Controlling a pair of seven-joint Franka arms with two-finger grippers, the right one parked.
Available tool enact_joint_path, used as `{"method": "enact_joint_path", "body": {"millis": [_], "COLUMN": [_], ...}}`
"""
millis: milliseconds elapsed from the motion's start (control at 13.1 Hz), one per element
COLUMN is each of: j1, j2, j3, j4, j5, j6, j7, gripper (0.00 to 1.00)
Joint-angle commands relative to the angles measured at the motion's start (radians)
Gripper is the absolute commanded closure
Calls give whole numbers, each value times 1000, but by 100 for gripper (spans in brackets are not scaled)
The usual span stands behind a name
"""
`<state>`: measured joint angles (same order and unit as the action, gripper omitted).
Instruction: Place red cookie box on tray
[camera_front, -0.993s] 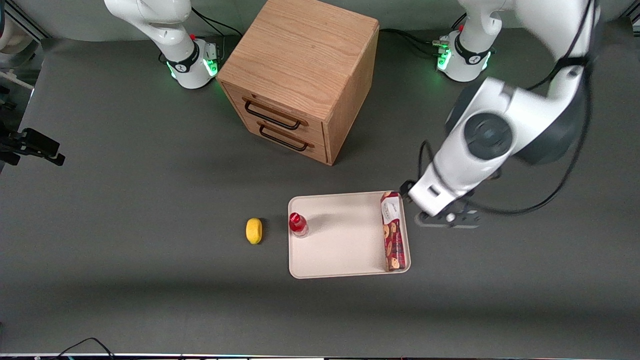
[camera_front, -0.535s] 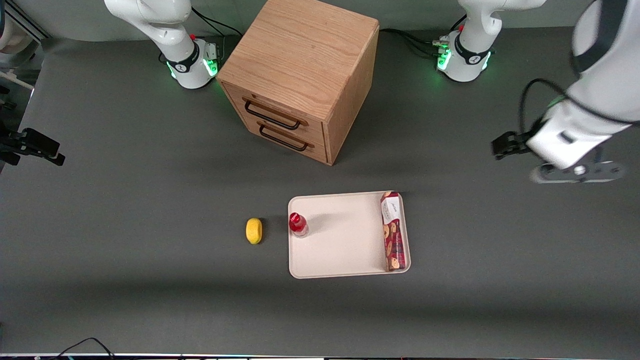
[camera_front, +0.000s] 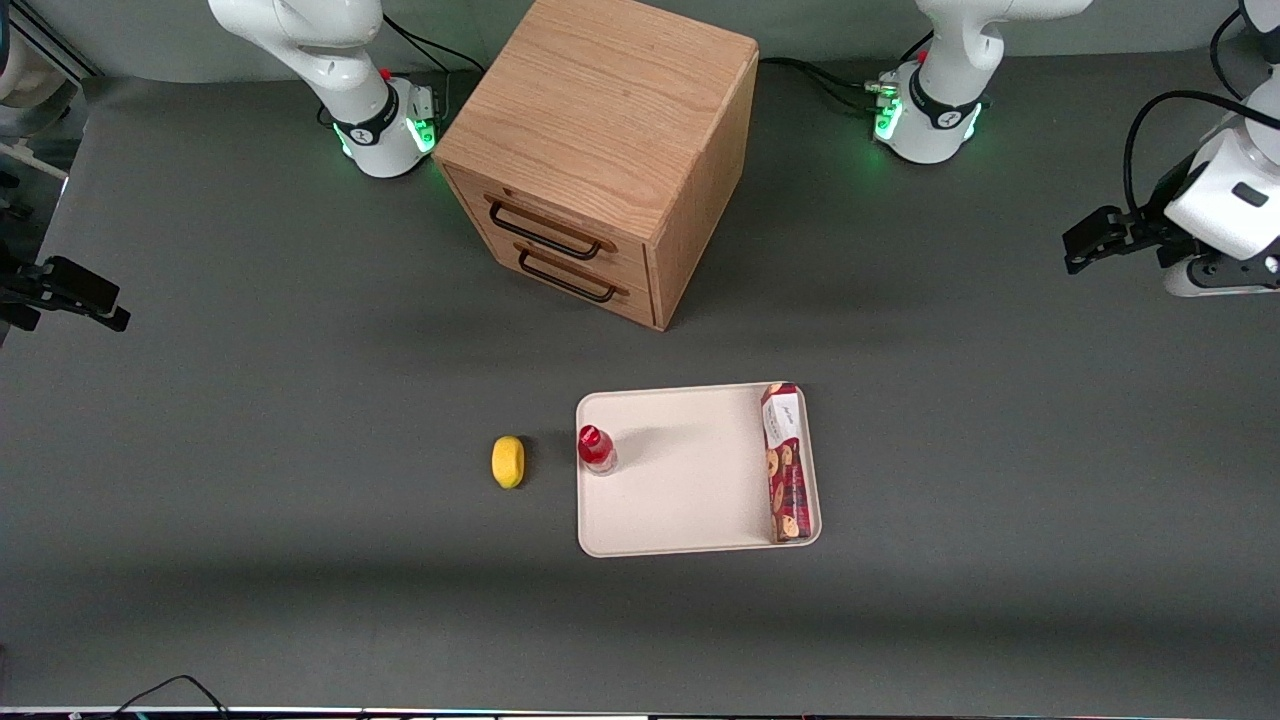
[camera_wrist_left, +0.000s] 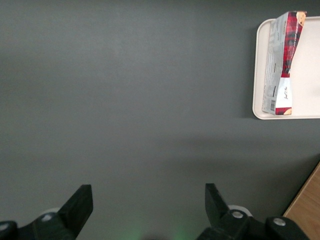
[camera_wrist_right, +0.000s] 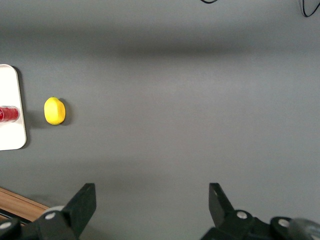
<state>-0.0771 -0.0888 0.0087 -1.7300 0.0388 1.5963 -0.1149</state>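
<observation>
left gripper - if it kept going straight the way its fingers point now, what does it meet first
Most likely the bare grey table. The left gripper is open, holding nothing, and looks down on plain tabletop at the working arm's end. The tray with the red cookie box sits off to the side, out of that line.

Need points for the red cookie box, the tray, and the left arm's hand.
red cookie box (camera_front: 786, 465): front view, middle of its top face.
tray (camera_front: 690, 548): front view, rim nearest the camera.
hand (camera_wrist_left: 149, 206): left wrist view, gap midway between its open fingertips, over bare table.
</observation>
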Motion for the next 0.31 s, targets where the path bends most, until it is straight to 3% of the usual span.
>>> {"method": "enact_joint_path", "body": {"millis": [0,229], "j1": [-9,-10], "j2": [64,90], "j3": [27,30], "j4": [74,110], "j5": [-10,-10], "j6": [5,-4], "j7": [14,14], "gripper": [0,0]}}
